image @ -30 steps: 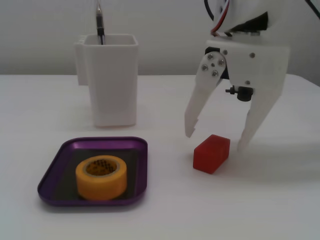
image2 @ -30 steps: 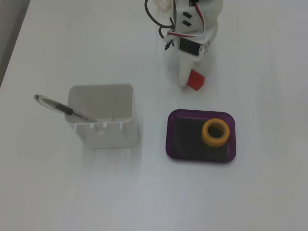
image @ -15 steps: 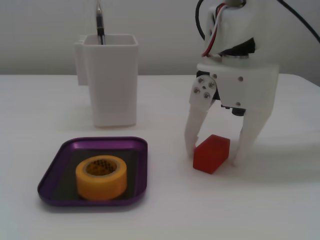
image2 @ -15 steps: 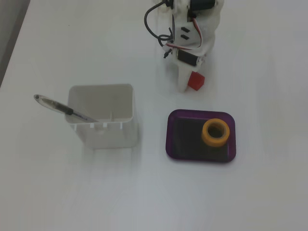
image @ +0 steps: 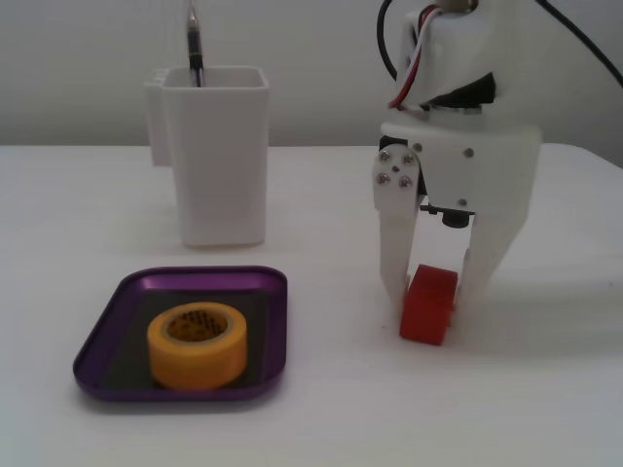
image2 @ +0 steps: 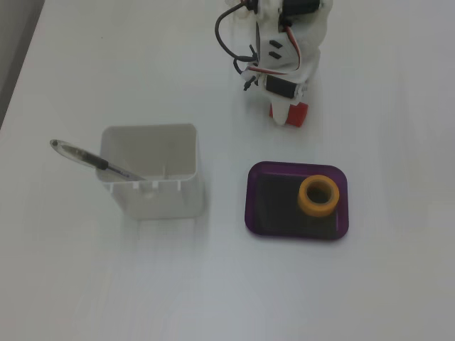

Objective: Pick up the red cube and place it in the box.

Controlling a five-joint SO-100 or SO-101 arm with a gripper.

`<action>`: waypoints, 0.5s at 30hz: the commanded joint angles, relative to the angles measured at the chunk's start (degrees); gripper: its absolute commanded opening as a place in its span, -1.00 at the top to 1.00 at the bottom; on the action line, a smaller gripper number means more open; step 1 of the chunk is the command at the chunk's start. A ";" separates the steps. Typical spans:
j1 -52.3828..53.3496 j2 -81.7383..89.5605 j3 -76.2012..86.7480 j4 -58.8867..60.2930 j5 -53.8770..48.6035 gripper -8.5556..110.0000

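The red cube (image: 428, 309) stands on the white table, a little tilted, between the two white fingers of my gripper (image: 435, 297). The jaws point down and press on both sides of the cube, whose lower edge is at the table surface. In a fixed view from above, the cube (image2: 298, 114) shows just under the gripper (image2: 286, 116). The box, a shallow purple tray (image: 109, 329), lies to the left of the cube in the front view; from above, the tray (image2: 260, 206) lies below the gripper.
A yellow tape roll (image: 198, 343) sits inside the tray, also seen from above (image2: 318, 195). A tall white square container (image: 219, 156) with a pen (image2: 92, 160) in it stands behind the tray.
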 commanded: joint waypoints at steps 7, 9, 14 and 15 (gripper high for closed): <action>-0.09 15.73 -1.32 -0.62 -10.99 0.87; -0.09 17.14 -1.41 -2.29 -13.80 0.87; 0.00 17.49 -1.32 -10.20 -20.04 0.87; 0.09 17.49 -1.23 -11.60 -20.83 0.87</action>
